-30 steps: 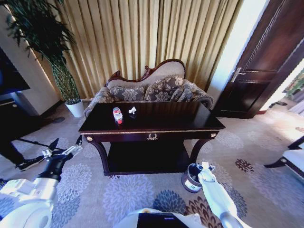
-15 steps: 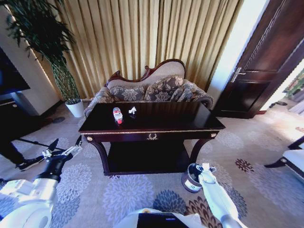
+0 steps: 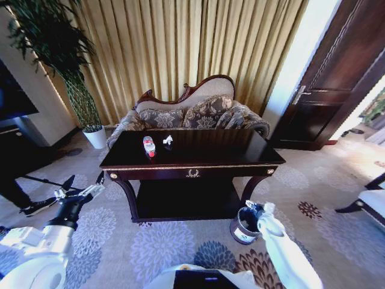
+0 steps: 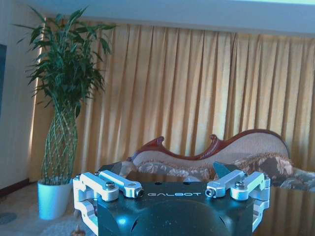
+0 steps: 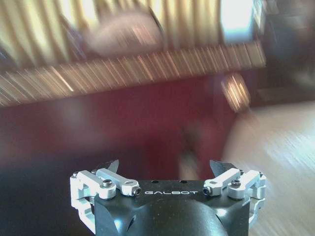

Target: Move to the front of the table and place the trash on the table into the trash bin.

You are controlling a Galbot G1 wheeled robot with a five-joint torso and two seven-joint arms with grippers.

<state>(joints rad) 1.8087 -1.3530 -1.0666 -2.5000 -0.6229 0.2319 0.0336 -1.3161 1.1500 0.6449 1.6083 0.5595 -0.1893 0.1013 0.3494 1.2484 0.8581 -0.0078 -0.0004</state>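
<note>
Golden curtains and a patterned sofa [image 3: 198,114] stand behind the bench [image 3: 198,158], which we already face. On the bench, toward its left end, the trash [image 3: 148,146] lies untouched: a small bottle with a paper scrap beside it. Below the bench's right front leg sits the trash bin [image 3: 243,225], our right hand [image 3: 260,211] just above it, our left hand [image 3: 78,194] off the bench's left corner, both with fingers apart and empty. We judge these two pieces remain to be binned.

Glossy white arm shells at lower left and lower right of the head view, black wrist on the left gripper [image 3: 78,191]. Silver machined finger linkages with dark screws on black housings lettered GALBOT, seen on the right gripper [image 5: 167,169] too.
</note>
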